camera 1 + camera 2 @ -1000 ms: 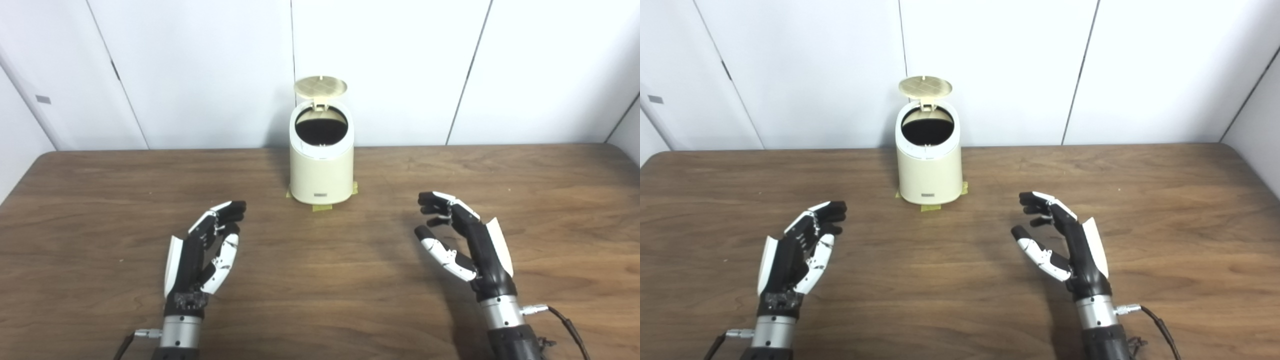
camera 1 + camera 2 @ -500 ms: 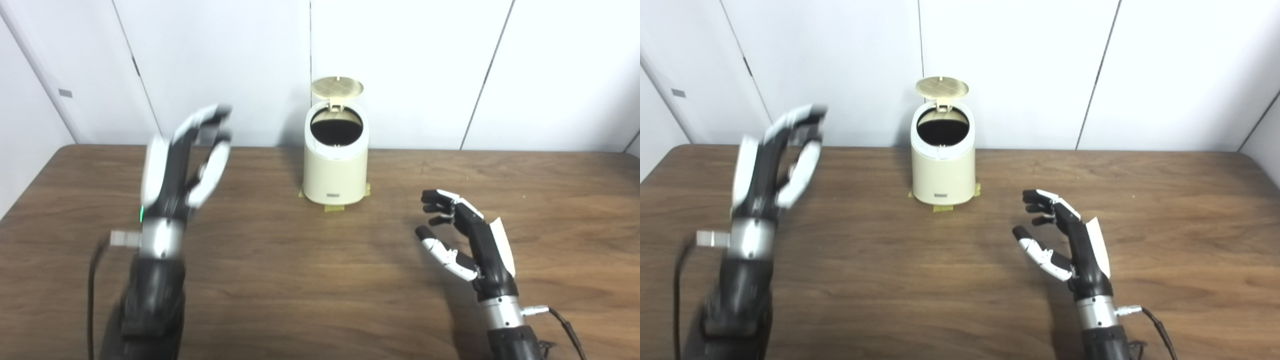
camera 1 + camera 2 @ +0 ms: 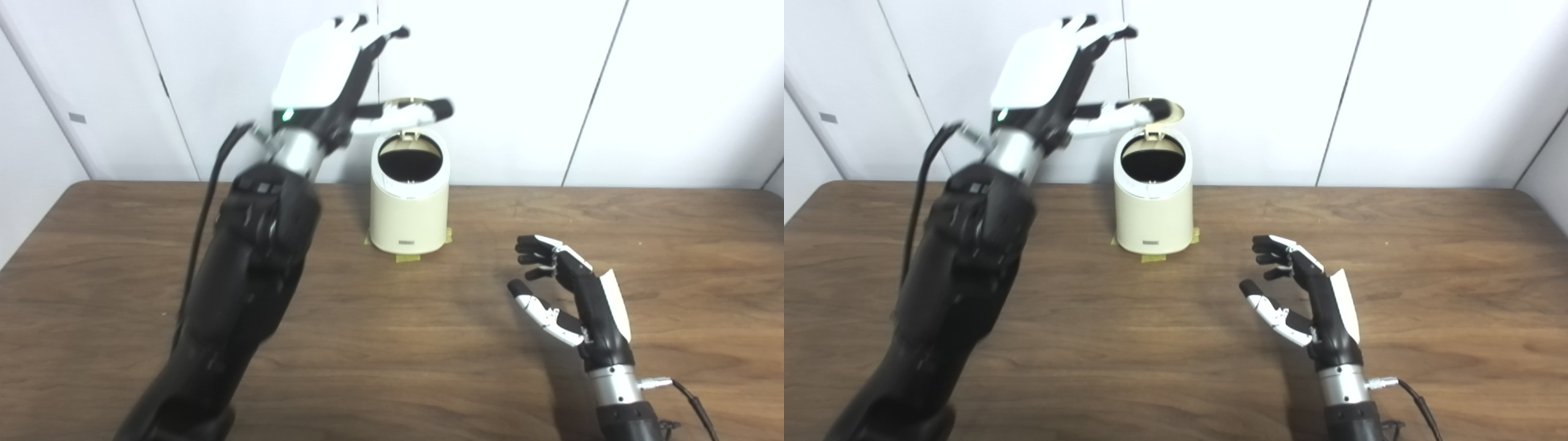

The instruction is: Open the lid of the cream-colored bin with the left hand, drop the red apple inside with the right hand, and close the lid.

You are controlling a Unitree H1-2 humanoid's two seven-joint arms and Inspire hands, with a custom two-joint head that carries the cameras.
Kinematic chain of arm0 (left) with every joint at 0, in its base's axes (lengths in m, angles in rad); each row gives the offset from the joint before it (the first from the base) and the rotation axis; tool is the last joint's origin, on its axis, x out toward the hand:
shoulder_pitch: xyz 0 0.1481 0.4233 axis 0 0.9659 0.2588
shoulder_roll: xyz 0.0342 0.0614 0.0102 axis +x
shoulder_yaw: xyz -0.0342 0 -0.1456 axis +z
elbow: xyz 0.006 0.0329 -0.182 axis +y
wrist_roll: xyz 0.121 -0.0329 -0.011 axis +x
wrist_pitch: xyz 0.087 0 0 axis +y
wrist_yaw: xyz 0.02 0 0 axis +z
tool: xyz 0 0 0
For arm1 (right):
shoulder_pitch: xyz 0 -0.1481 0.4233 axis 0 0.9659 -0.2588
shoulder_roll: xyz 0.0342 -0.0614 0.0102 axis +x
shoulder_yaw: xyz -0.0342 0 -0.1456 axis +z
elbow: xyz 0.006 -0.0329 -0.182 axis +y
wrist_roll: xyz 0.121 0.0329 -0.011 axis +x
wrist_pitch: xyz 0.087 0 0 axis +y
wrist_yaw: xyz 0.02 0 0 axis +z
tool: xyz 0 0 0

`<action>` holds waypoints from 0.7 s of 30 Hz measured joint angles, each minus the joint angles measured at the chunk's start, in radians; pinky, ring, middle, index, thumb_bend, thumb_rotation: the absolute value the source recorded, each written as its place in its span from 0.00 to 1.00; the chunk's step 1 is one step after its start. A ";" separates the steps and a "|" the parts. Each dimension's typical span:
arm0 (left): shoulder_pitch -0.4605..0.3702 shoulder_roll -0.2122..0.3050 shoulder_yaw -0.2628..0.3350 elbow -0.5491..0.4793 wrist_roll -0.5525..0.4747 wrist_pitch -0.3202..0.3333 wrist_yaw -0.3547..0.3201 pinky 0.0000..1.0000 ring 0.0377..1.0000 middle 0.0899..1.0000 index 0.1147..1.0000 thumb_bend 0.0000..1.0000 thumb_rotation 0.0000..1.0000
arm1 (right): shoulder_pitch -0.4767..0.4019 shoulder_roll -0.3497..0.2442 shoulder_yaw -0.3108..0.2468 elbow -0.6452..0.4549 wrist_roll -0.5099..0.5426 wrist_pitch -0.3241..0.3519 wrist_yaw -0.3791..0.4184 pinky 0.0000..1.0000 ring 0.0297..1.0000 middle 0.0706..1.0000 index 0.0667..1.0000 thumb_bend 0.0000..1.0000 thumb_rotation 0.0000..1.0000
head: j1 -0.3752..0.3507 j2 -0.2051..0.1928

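Cream bin [image 3: 408, 208] stands on the table [image 3: 392, 343], lid [image 3: 1165, 111] up. In one second I've swung my left hand [image 3: 334, 79], fingers spread, up beside the lid, presumably to close it. Right hand [image 3: 572, 294] rests loosely spread, empty; no apple visible.

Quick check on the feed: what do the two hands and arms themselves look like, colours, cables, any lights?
Both are black-framed. The left hand has a white back plate, white-and-black fingers, a small green light near a silver wrist, a black forearm and a black cable. The right hand has a cream side plate, a white-and-black thumb, a silver wrist collar and a thin black cable.
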 measured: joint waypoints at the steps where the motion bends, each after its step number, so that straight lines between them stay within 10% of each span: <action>1: -0.027 -0.006 -0.009 0.020 0.015 0.012 -0.014 1.00 0.96 0.85 0.82 0.95 0.94 | -0.003 0.001 0.000 0.003 0.000 0.000 0.000 0.56 0.67 0.69 0.69 0.24 0.34 | 0.000 0.000; 8: -0.095 -0.042 -0.070 0.204 0.083 0.038 -0.089 1.00 0.96 0.86 0.81 0.99 0.89 | -0.021 0.007 0.001 0.029 -0.007 -0.005 -0.005 0.56 0.67 0.69 0.69 0.24 0.34 | -0.009 -0.023; 21: -0.094 -0.030 -0.124 0.413 0.140 0.035 -0.005 1.00 1.00 0.87 0.85 1.00 0.91 | -0.051 0.009 0.000 0.062 -0.016 -0.015 -0.029 0.58 0.68 0.70 0.70 0.25 0.35 | -0.008 -0.048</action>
